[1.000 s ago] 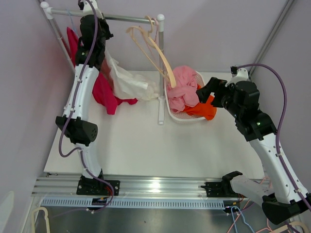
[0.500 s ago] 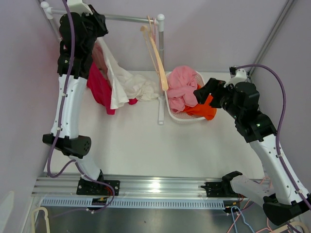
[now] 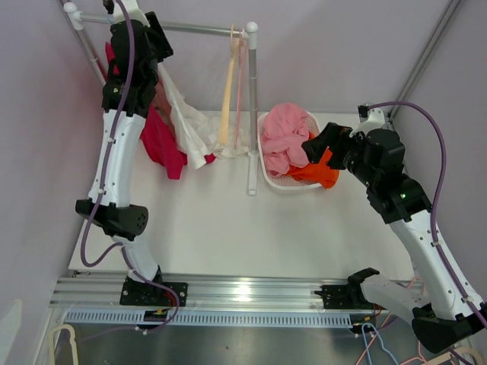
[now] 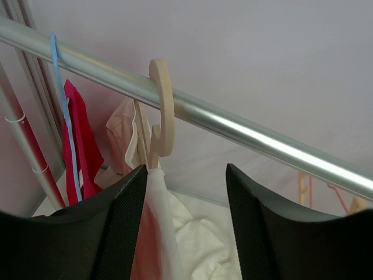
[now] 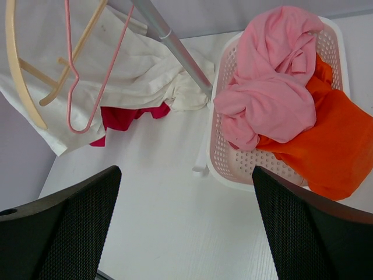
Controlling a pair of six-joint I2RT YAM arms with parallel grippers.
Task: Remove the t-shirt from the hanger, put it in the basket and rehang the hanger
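Left jaws hung parted just below the rail (image 4: pixel 250 133), right jaws parted well aside.
Tugging the t-shirt (image 4: pixel 160 221) could unhook its hanger (image 4: pixel 161 105).

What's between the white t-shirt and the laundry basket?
Top view: a wooden hanger, a pink hanger and the rack's post, between the white t-shirt and basket.

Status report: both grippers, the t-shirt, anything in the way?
Left gripper open, at hanger. Right gripper open, empty. White t-shirt on hanger. Red garment hangs close beside.
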